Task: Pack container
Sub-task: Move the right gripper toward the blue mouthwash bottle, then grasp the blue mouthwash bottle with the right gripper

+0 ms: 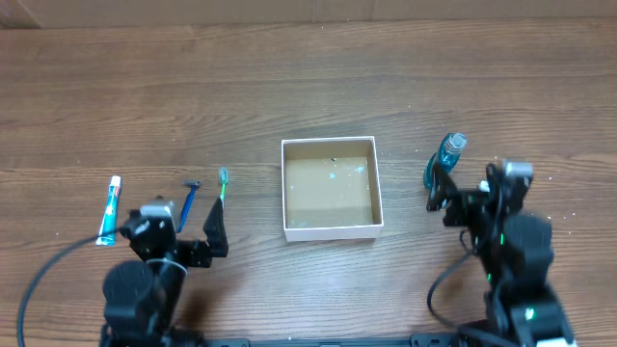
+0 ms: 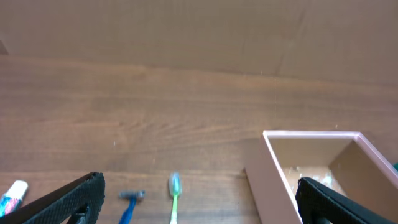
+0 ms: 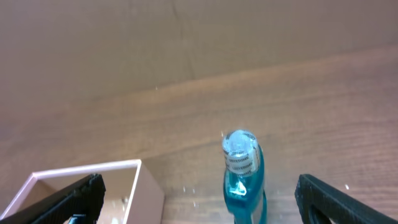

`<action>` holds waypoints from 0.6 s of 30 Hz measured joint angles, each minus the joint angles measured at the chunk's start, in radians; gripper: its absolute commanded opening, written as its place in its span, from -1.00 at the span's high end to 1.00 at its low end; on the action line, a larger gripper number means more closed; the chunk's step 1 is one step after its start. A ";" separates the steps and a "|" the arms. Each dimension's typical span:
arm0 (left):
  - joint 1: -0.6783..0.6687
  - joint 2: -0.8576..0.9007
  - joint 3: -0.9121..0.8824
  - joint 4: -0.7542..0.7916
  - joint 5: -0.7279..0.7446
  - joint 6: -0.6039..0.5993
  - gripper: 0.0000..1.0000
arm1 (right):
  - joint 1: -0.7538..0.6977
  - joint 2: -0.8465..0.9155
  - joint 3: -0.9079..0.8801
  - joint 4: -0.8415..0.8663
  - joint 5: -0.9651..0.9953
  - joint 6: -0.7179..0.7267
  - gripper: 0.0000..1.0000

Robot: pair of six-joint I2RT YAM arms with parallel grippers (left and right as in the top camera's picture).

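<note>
Left claw (image 2: pixel 199 186) sits spread wide, released: white-and-blue toothpaste tube (image 1: pixel 109 210), blue plastic razor (image 1: pixel 190 200) and green toothbrush (image 1: pixel 222 188) just ahead, white-walled cardboard-floored square container (image 1: pixel 332 229) ahead to its right. Right claw (image 3: pixel 199 185), equally spread, is still short of the blue clear-capped bottle (image 3: pixel 242 180); an off-centre close likely knocks it away.

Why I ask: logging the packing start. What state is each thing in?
container: open, nothing packed inside
toothpaste tube: lying on table
razor: lying on table
toothbrush: lying on table
blue bottle: upright, capped, not gripped
left gripper: open, empty
right gripper: open, facing the blue bottle
</note>
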 measured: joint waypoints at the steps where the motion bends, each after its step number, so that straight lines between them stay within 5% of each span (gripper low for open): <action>1: 0.000 0.047 0.046 -0.028 0.000 0.000 -1.00 | 0.000 0.072 0.072 -0.057 0.001 0.000 -1.00; 9: 0.000 0.523 0.516 -0.461 0.009 -0.004 -1.00 | -0.001 0.645 0.661 -0.513 0.000 0.007 -1.00; 18: 0.000 0.767 0.617 -0.571 0.092 -0.002 -1.00 | -0.072 0.792 0.731 -0.644 -0.002 0.069 -1.00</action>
